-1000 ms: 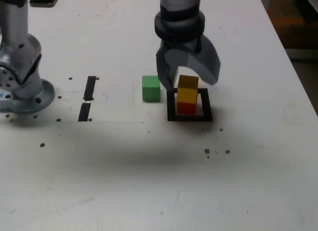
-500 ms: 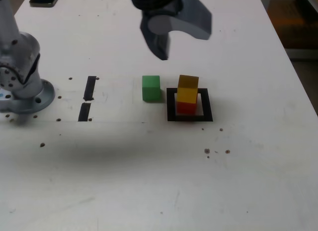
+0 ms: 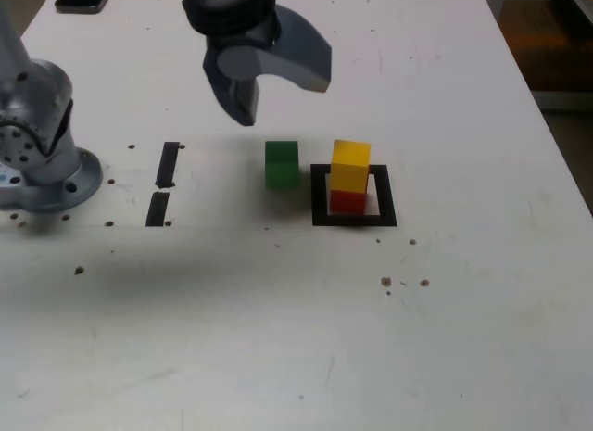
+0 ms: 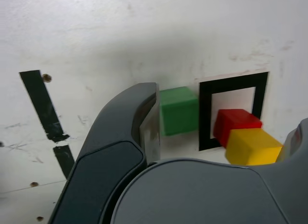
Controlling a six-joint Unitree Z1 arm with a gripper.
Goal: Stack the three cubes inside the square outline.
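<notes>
White tabletop (image 3: 463, 338), scuffed and dotted with small dark specks, fills the exterior view. Near the middle sits the square outline (image 3: 319, 197) of black tape, and inside it the yellow cube (image 3: 350, 165) rests on top of the red cube (image 3: 348, 201), a two-high stack toward the outline's near-left part. The green cube (image 3: 282, 164) lies on the bare table just beside the outline, on the exterior view's left, outside the tape. Two short tape strips (image 3: 163, 182) lie farther left, and the arm's metal base (image 3: 42, 144) stands at the left edge. The gripper (image 3: 278, 93) hangs high above the table, up and to the left of the stack, jaws spread wide and holding nothing. A second ago it was already open and clear of the stack; since then it has risen further and swung left, and the stack has stayed standing. That reads as the second cube placed, with the green one next.

From the wrist view, the gripper's (image 4: 221, 137) dark jaws frame the scene with open space between them. The green cube (image 4: 178, 110) shows just past one fingertip, beside the outline (image 4: 208, 118), with the red cube (image 4: 236, 123) and yellow cube (image 4: 252, 146) inside the tape.
</notes>
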